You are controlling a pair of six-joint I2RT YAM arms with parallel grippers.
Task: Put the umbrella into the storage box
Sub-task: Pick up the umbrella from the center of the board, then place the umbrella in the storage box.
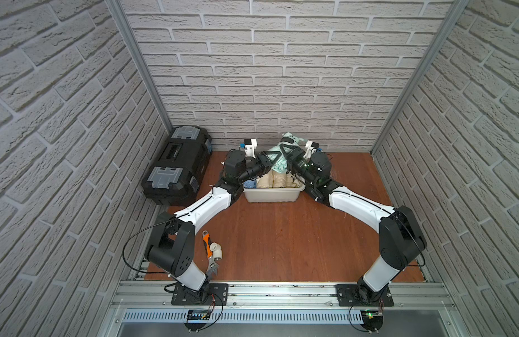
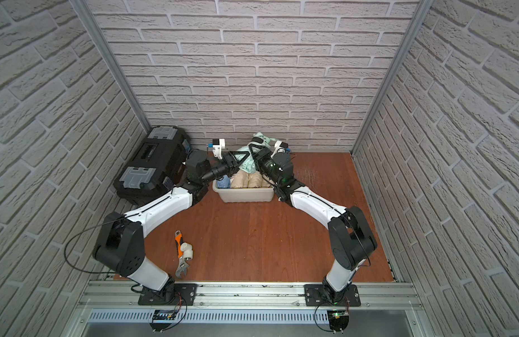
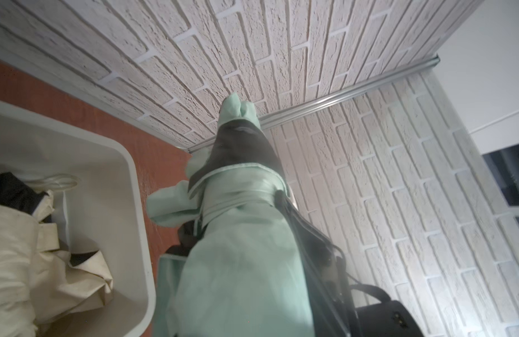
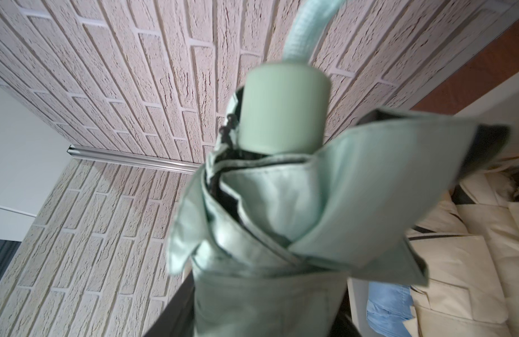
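Nearest, a wrench (image 1: 210, 256) and a white pipe fitting (image 1: 217, 251) are lying on the floor beside the left arm's base. Further back, the storage box (image 1: 271, 197) is sitting on the floor, holding beige bags (image 1: 277, 181) and a blue bundle (image 1: 249, 183). The umbrella (image 1: 278, 167), folded and mint green, is hanging tilted above the box's far edge, not yet inside. The right gripper (image 1: 286, 151) is pinching it, its fingers pressing the cloth from both sides below the handle (image 4: 281, 111). The left gripper (image 1: 270, 160) is reaching the umbrella too; whether its fingers are gripping or spread, I cannot tell. A black toolbox (image 1: 176, 163) is standing far left against the wall.
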